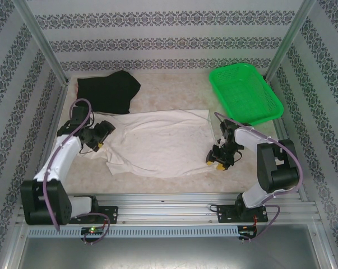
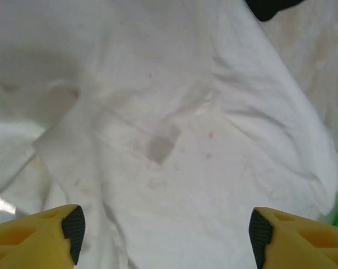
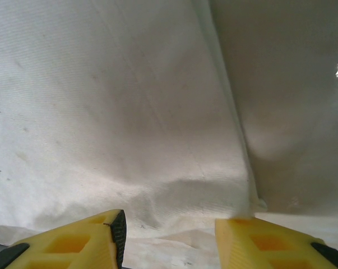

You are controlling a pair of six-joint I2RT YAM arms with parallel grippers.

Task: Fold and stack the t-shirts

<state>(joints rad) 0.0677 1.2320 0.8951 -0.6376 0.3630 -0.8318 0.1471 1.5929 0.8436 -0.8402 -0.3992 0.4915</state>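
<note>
cream-white t-shirt spread flat mid-table, a parted claw at each end

it lies wide open for folding, and the black t-shirt waits folded by its far left corner. your left gripper hangs over the left end, jaws wide and empty. your right gripper sits low at the right hem, jaws half parted, nothing pinched (placed for a fold, i judge). the green basket stands far right.

Cream table: white t-shirt spread centre, black t-shirt folded far-left, green basket far-right.
</note>
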